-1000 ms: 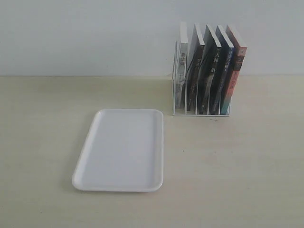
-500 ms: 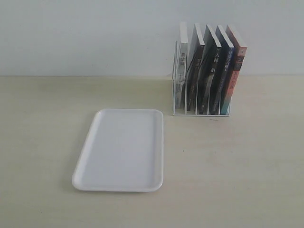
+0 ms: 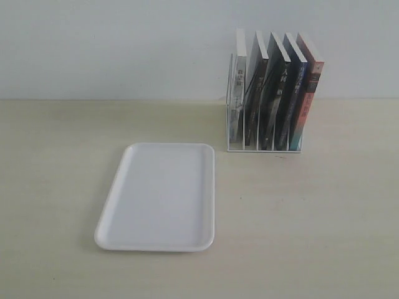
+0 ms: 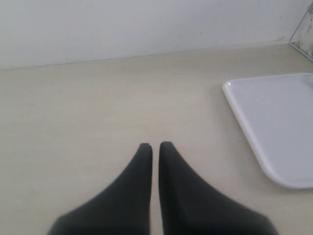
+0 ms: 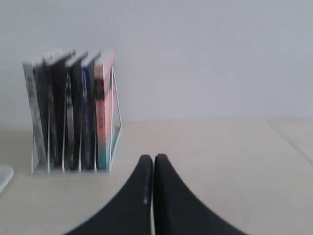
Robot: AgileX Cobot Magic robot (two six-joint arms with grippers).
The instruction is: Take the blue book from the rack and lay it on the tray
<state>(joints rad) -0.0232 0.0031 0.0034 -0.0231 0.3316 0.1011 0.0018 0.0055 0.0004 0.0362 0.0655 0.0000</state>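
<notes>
Left hand [image 4: 155, 147]: the two dark fingers are closed to a thin slit with nothing between them. It hangs over bare desk [image 4: 88, 117], touching nothing that can be seen.

Right hand [image 5: 153, 157]: the fingers are pressed together, also with nothing held. It is over bare desk too.

Neither hand shows in the exterior view.

Beyond the left fingertips and off to the side lies the tray [image 4: 274, 112], near the hand but apart from it. It is white, flat on the desk, with a low rim and rounded corners, and nothing lies in it. Farther out past the tray, a corner of the rack [image 4: 304, 36] just enters the left wrist view.

Ahead of the right fingertips, well apart and off to the tray side, stands the rack [image 5: 115, 122]. It is white wire and stands upright on the desk close to the pale wall [image 5: 210, 58]. A blurred sliver of the tray shows at the frame edge beyond it.

Rack contents in the exterior view, counted from the tray side:
- slot 1: a pale-spined book [image 3: 239, 93]
- slots 2 and 3: two black-spined books [image 3: 267, 99]
- slot 4: the blue book [image 3: 292, 103], dark blue spine facing out
- slot 5: a red-and-teal book [image 3: 308, 103]

All five books stand spine out and lean slightly. The blue book sits in its slot between a black-spined book and the red-and-teal one, far from both hands. The tray [image 3: 162, 193] lies nearer the camera than the rack [image 3: 264, 148], with a strip of desk between them.
</notes>
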